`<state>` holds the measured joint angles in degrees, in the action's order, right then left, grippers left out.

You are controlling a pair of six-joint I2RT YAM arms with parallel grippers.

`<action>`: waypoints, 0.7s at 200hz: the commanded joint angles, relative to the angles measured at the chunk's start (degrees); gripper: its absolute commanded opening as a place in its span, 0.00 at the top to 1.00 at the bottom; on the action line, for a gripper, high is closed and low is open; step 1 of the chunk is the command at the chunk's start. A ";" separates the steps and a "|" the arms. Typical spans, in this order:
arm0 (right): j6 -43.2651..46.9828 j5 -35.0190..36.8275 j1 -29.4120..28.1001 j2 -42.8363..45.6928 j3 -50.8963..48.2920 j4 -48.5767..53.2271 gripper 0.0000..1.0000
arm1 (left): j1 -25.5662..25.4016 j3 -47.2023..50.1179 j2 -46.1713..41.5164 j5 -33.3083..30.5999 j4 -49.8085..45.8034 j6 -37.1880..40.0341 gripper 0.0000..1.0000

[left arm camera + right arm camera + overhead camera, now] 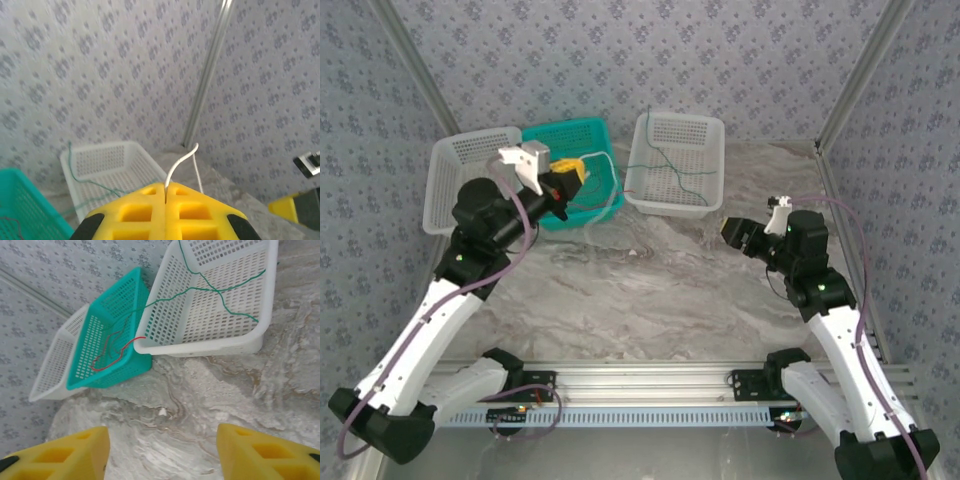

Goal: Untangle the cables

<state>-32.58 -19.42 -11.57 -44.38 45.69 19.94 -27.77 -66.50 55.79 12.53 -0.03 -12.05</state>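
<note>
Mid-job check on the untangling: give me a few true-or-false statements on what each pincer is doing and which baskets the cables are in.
1. The left pincer is shut on a white cable. True.
2. The right pincer grips a green cable. False: it is open and holds nothing, above the table.
3. Green cables lie in the right white basket. True.
4. The red cable lies in a white basket. False: it lies mostly in the teal basket.
</note>
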 commanded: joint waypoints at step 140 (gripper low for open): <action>0.17 0.95 -0.40 -2.43 2.82 0.90 0.00 | 29.30 -26.48 19.92 -11.82 -17.32 7.24 1.00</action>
<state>-32.53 -18.90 -11.66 -46.35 46.35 20.43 -2.92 -90.63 73.82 -2.83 -14.28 -1.93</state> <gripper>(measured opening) 0.999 0.060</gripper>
